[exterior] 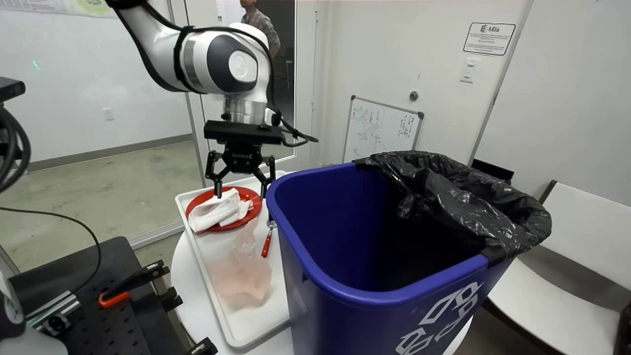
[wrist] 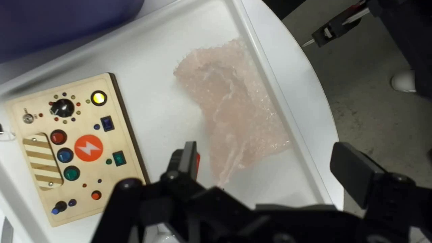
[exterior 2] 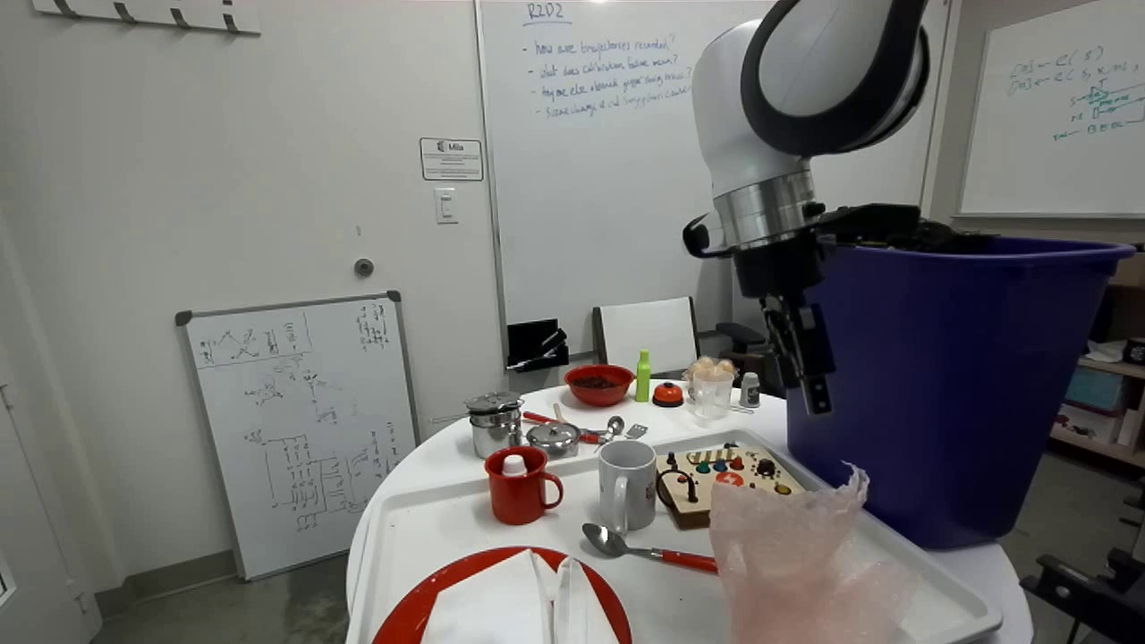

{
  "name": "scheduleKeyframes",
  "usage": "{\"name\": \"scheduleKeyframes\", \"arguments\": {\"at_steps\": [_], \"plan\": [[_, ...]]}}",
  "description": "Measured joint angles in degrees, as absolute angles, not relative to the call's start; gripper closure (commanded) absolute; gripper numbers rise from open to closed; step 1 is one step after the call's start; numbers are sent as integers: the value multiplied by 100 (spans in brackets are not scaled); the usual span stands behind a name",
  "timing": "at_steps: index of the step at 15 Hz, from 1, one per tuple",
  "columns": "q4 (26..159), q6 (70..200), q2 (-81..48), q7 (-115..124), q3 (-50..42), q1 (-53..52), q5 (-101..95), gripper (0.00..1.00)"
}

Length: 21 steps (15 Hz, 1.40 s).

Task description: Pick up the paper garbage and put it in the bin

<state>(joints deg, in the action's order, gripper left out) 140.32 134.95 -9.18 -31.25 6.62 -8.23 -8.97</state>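
Observation:
A crumpled white paper (exterior: 222, 210) lies on a red plate (exterior: 256, 209) at one end of a white tray. The paper (exterior 2: 492, 604) and plate (exterior 2: 407, 617) are cut off at the bottom edge of an exterior view, and they are out of the wrist view. The blue bin (exterior: 315, 276) has a black liner over part of its rim; the bin (exterior 2: 930, 376) stands beside the tray. My gripper (exterior: 241, 191) is open and empty, above the tray next to the bin. In the wrist view the fingers (wrist: 266, 165) are wide apart with nothing between them.
A pink translucent plastic wrap (wrist: 236, 111) lies on the tray (wrist: 162, 40). A wooden button board (wrist: 77, 148), a grey mug (exterior 2: 626, 487), a red mug (exterior 2: 517, 492) and a spoon (exterior 2: 684, 561) are also on the tray. Pots (exterior 2: 495, 429) stand behind it.

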Motion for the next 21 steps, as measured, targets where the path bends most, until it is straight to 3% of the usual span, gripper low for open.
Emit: {"name": "scheduleKeyframes", "arguments": {"at_steps": [18, 19, 21], "plan": [[12912, 13847, -3270, -3320, 1201, -298, -811, 0], [12875, 13847, -3333, -3361, 1218, -294, -812, 25], [12804, 13842, -3433, -3407, 1250, -288, -813, 33]]}}
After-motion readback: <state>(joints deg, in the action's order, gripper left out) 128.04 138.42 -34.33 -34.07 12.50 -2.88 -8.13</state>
